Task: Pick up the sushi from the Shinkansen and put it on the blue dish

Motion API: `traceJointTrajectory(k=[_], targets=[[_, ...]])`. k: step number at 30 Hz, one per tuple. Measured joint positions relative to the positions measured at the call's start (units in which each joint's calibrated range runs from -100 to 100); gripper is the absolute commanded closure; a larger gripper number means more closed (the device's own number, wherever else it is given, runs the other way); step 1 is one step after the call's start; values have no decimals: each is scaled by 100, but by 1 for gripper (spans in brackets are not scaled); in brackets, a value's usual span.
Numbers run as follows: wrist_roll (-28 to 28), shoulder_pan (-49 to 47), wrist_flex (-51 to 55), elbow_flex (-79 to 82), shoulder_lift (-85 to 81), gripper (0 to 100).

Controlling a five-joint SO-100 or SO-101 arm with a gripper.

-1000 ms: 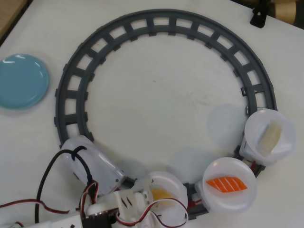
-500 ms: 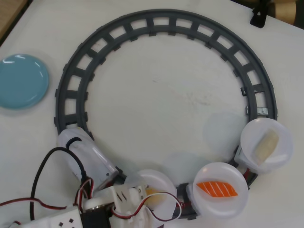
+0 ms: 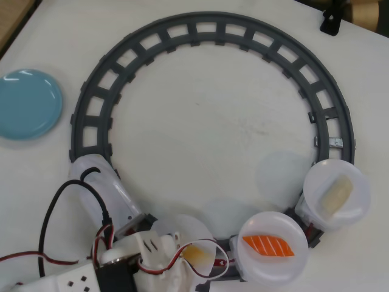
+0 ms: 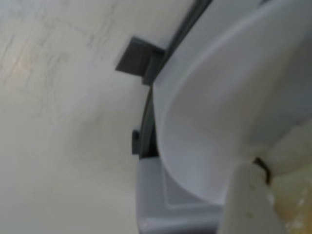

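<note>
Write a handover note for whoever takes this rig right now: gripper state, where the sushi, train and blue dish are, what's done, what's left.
Gripper: down over the first plate behind the Shinkansen; the overhead view does not show whether it is open or shut.
Sushi: yellow piece on that plate at the bottom of the track, partly under the arm, not lifted.
Blue dish: upper left, off the track, bare.
Done: approach only.
Left: grasp the sushi, lift, carry it to the blue dish, release.

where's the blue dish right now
In the overhead view the blue dish sits at the far left edge of the table, just outside the grey track ring, above the Shinkansen.
</note>
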Motion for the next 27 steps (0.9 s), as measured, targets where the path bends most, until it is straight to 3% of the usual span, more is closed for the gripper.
traceJointTrajectory(k=[6,11,20,27], targets=[[-316,-711,731,-220,-928,93],[-1014,-1806,1151,-238,-1611,93],[-2550,-4046,1202,-238,-2033,93],[-3275,-5166,714,-284,-1527,93]])
